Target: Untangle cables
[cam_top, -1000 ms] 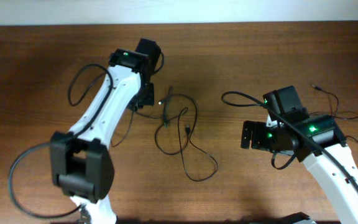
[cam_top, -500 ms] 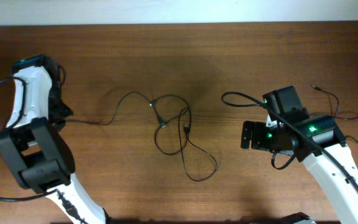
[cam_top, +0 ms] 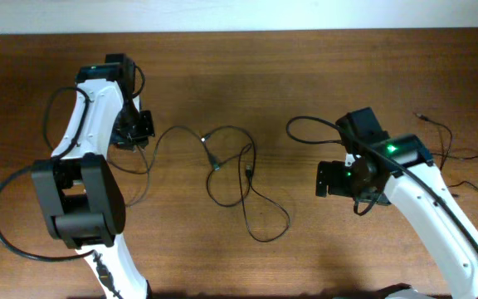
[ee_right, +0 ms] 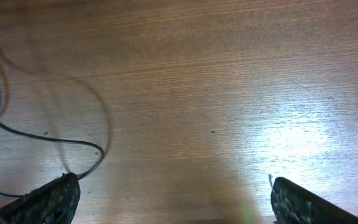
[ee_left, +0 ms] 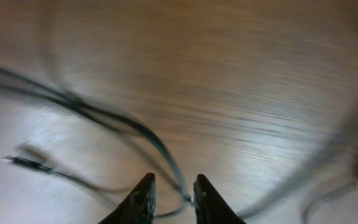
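Observation:
The thin black cables (cam_top: 241,184) lie in a loose tangle of loops at the table's middle. One strand runs left from it to my left gripper (cam_top: 139,129). In the left wrist view the fingers (ee_left: 171,194) are nearly together, with that thin cable (ee_left: 135,127) passing between them. A silver-tipped plug end (ee_left: 27,163) lies on the wood to the left. My right gripper (cam_top: 326,178) is wide open and empty, to the right of the tangle. The right wrist view shows its fingers (ee_right: 169,199) over bare wood and a cable loop (ee_right: 42,138) at the left.
Another thin cable (cam_top: 451,143) with a small plug lies at the far right, behind the right arm. Thick black arm cables (cam_top: 314,129) arch beside each white arm. The table's back edge (cam_top: 239,31) meets a white wall.
My left arm swung from the tangle far out to the left, stretching a strand, and has now come back part of the way right. The strand is slack. The right gripper shifted slightly left.

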Available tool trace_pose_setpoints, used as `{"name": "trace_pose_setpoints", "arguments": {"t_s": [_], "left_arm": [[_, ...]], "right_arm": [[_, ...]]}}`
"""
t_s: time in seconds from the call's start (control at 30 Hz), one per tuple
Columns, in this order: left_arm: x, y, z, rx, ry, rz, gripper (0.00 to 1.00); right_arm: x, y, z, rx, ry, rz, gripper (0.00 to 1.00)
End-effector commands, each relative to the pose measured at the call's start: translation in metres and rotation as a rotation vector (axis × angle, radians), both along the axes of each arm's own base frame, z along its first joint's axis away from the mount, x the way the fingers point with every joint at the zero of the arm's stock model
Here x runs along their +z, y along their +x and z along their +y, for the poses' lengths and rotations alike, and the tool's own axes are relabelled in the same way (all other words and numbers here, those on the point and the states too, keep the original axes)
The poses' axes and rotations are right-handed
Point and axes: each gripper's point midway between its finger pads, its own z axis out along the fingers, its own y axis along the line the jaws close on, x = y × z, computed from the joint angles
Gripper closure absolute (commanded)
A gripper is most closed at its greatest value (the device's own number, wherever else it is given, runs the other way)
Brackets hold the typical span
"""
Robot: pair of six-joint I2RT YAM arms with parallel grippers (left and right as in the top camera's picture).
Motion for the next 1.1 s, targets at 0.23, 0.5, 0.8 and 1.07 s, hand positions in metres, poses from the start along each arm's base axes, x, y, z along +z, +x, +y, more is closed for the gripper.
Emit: {"name": "trace_pose_setpoints", "arguments": {"t_s": [0.23,0.5,0.8,1.07], "left_arm": [[-0.002,0.003,-0.032,-0.161,-0.180,-0.024,0.46],[-0.012,0.001,-0.032,-0.193,-0.170,-0.024,0.11],[0.011,0.017,-0.059,-0.285,-0.328,-0.120,0.28],[0.008,0.021,-0.033,-0.172,-0.167,-0.109,0.57]], "right_arm": [[-0.008,0.005,0.013,0.069,0.057,0.024,0.02],[-0.008,0.005,0.014,0.070,0.060,0.023,0.02],[-0.008,0.005,0.014,0.070,0.060,0.022,0.02],[-0.008,0.007,0.015,0.070,0.062,0.017,0.02]]}}
